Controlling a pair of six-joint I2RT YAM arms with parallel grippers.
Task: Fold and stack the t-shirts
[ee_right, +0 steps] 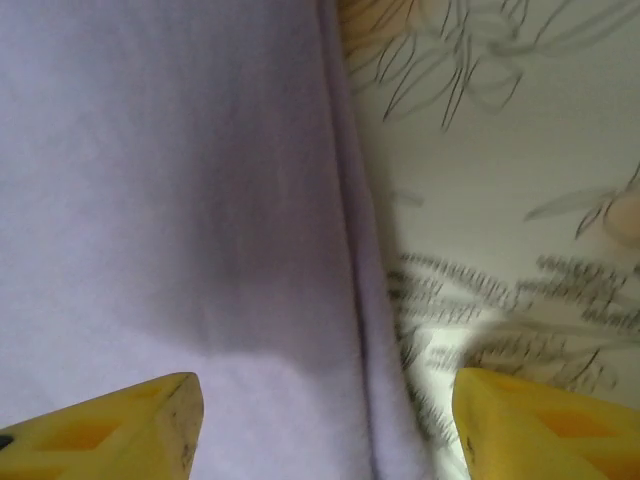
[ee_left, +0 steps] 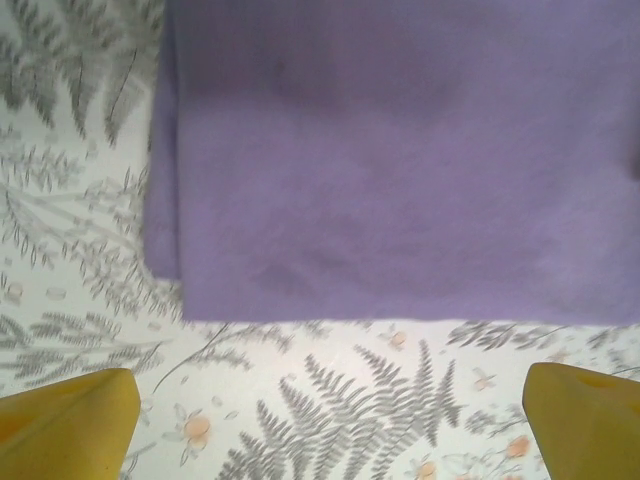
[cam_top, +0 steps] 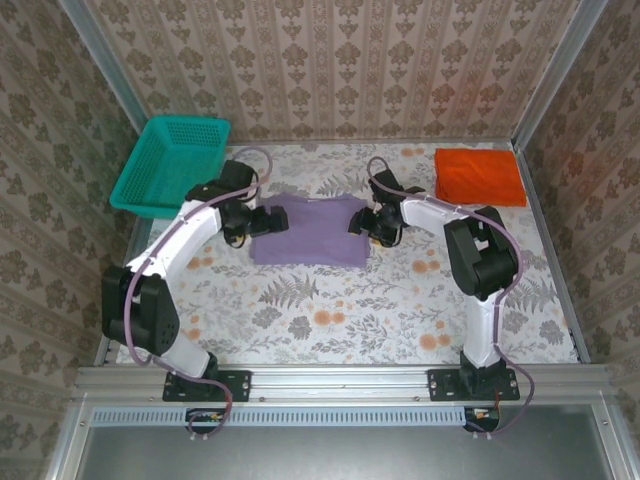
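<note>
Left gripper (ee_left: 330, 425) is held open and right gripper (ee_right: 325, 425) is partly open and closing at the edges of the purple t-shirt (cam_top: 308, 232). At upper left, the teal basket (cam_top: 140, 165) is seen with its mesh floor bare.

The left arm (cam_top: 180, 240) and right arm (cam_top: 435, 212) have white links and black joints; pale pinkish cables (cam_top: 247, 150) loop alongside; the fingertips (ee_left: 60, 420) are yellow wedges.

The lavender-purple soft cloth t-shirt (ee_left: 400, 170) lies folded flat across the upper part, its lower edge straight; a second layer peeks out along its left side; below it lies the white table (ee_left: 70, 250) printed with grey ferns and orange flowers; the left claw (ee_left: 328, 425) has its yellow fingertips (ee_left: 70, 420) spread wide at the bottom corners, apart from the cloth.
</note>
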